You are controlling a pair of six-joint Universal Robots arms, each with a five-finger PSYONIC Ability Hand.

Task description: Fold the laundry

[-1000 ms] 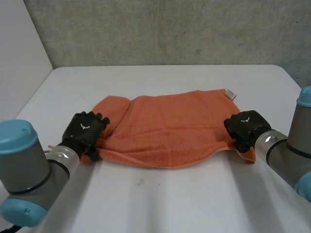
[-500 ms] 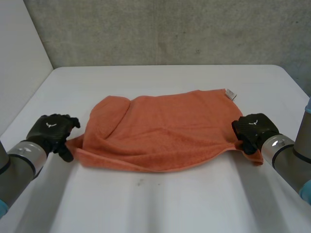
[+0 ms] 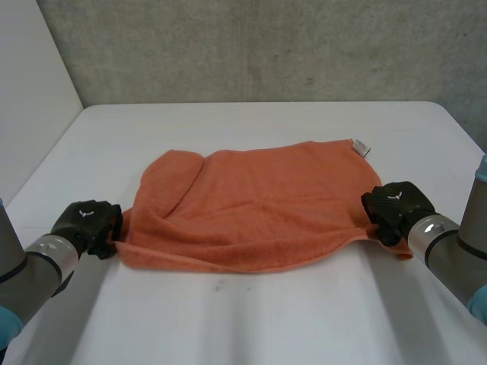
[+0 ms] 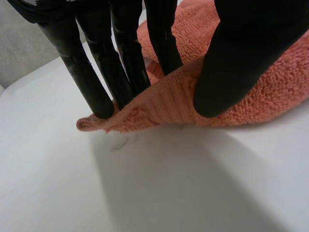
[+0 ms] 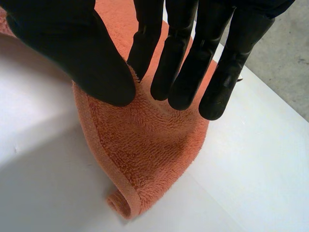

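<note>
Where orange towel (image 3: 251, 205) lies, white table (image 3: 266, 319); grey concrete wall (image 3: 266, 46) behind.

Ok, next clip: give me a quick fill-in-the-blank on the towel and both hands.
1. The towel lying on the white table is ___ in colour.
2. The left hand pinches the towel at its near-left ___.
3. The right hand holds the towel's near-___ corner.
4. The towel's small tag sits at its far-___ corner.
Missing words: orange; corner; right; right.
</note>
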